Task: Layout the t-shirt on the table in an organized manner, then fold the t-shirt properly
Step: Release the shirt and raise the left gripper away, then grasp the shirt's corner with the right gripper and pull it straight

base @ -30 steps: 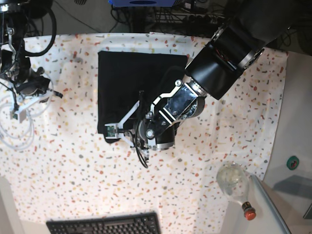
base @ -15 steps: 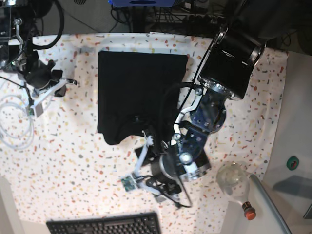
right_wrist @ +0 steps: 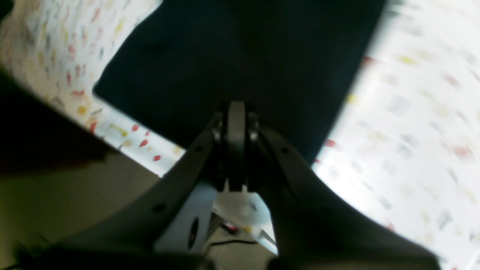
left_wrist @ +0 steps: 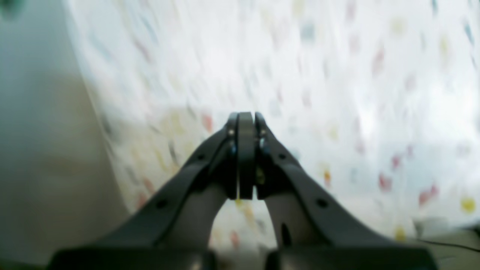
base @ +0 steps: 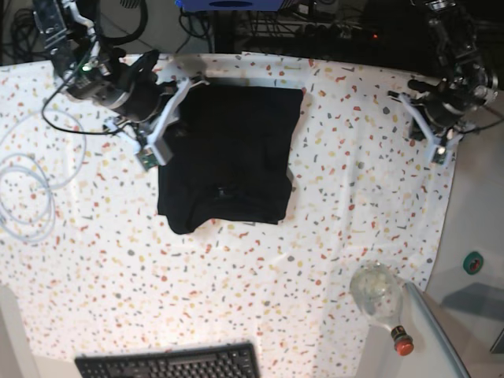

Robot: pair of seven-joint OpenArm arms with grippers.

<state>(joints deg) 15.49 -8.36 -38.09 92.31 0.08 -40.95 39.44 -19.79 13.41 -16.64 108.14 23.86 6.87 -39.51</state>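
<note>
T-shirt (base: 227,157): black, folded into a rough rectangle, lying flat on the table (base: 102,260) in the upper middle of the base view. Lower edge slightly uneven, with a small bulge at its left corner.

Left gripper (left_wrist: 245,120): jaws pressed fully together, nothing between them. Wrist view shows only blurred speckled table surface beneath and a grey floor band on the left. In the base view this gripper (base: 425,130) sits over the table's far right edge, well apart from the t-shirt.

Right gripper (right_wrist: 236,108): jaws also closed flush, empty. Its wrist view looks onto the black cloth (right_wrist: 240,56), with the table's edge and darker floor lower left. In the base view it (base: 169,110) hangs at the t-shirt's upper left corner; contact with the cloth cannot be told.

Further out: a white cable (base: 27,185) coiled at the table's left side, a black keyboard (base: 167,363) at the bottom edge, and a clear bottle with a red cap (base: 382,303) lying at the lower right.
</note>
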